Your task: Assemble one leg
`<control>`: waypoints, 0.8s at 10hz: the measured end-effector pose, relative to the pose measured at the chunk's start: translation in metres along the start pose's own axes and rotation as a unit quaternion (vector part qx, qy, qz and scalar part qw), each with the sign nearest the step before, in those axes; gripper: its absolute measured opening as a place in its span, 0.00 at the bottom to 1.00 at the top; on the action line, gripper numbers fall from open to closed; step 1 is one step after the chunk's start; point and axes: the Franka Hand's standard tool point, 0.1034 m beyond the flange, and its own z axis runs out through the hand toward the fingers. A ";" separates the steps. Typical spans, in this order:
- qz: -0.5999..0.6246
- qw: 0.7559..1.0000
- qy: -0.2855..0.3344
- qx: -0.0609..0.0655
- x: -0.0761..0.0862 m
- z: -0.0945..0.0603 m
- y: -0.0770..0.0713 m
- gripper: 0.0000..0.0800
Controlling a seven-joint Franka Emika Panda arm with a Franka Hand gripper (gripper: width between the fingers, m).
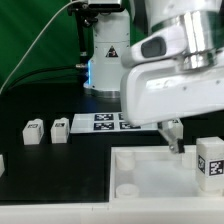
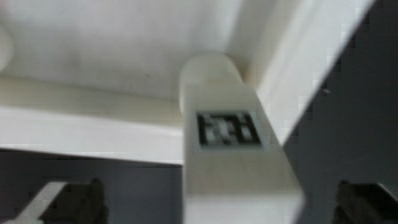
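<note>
A white leg [image 2: 222, 130] with a black-and-white tag runs between my two dark fingers [image 2: 71, 200] in the wrist view, with a gap on each side. It stands on the large white tray [image 2: 107, 80], close to its raised wall. My gripper [image 2: 217, 205] is open. In the exterior view my gripper [image 1: 175, 140] hangs over the tray [image 1: 150, 170], above an upright tagged leg [image 1: 210, 165] at the tray's right end. Two more legs [image 1: 35, 132] [image 1: 60, 130] stand on the black table at the exterior view's left.
The marker board [image 1: 105, 122] lies behind the tray, in front of the arm's base [image 1: 105, 55]. Another white piece [image 1: 2, 162] is cut off by the left edge of the exterior view. A round socket [image 1: 128, 187] shows at the tray's near left corner.
</note>
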 end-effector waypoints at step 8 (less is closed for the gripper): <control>0.010 0.993 -0.111 0.024 -0.001 0.029 0.007 0.78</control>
